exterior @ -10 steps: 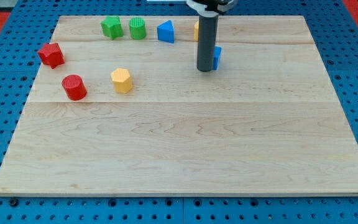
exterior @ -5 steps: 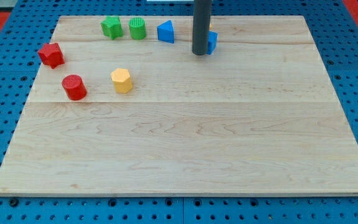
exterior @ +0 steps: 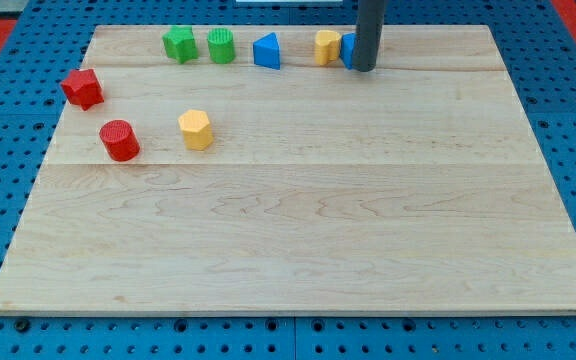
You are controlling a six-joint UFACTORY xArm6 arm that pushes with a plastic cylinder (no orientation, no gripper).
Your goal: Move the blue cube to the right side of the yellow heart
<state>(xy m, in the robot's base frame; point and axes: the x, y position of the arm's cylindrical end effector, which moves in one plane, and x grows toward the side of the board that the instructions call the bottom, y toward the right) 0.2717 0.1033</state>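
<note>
The blue cube (exterior: pixel 348 49) sits near the view's top, mostly hidden behind my rod, and touches the right side of the yellow heart (exterior: pixel 327 47). My tip (exterior: pixel 364 68) rests on the board just at the cube's right front edge. Only a blue sliver of the cube shows to the left of the rod.
A blue triangular block (exterior: pixel 266 51), a green cylinder (exterior: pixel 221 46) and a green star-like block (exterior: pixel 179 44) line the top left. A red star-like block (exterior: pixel 83 88), a red cylinder (exterior: pixel 120 140) and a yellow hexagonal block (exterior: pixel 196 129) lie at the left of the wooden board (exterior: pixel 298 220).
My rod moved up and to the right, from the cube's left to its right. The blue cube slid upward to rest against the yellow heart, which now shows.
</note>
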